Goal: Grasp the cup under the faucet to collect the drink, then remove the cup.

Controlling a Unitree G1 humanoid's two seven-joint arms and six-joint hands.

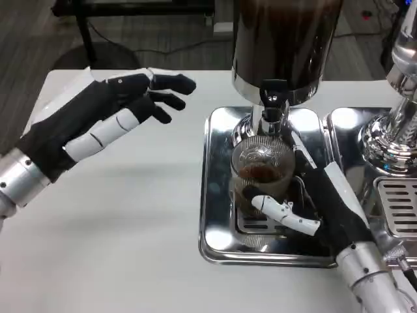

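One cup (262,171) was on my head view, a clear ribbed one with a little brown drink in its bottom, standing on the grille of a polished steel drip tray (218,189). I counted two such trays: the second (399,208) lay just beside the first at the picture's right edge. I counted two dispensers as well: a dark-bodied one (287,39) with a chrome base directly behind the cup, and a chrome one (391,124) at far right. One faucet (272,107) hung from the dark dispenser, its spout right above the cup's mouth. Two hands were visible. I logged the right hand (313,205) as open around the cup from its right side, with a white finger (287,214) crossing the cup's front low down and the black palm against its right wall; the cup was not yet gripped and was resting on the tray. The left hand (107,117) hovered over the white table (117,248), well apart from the cup and to its left, fingers spread and pointing toward the dispenser, holding nothing.
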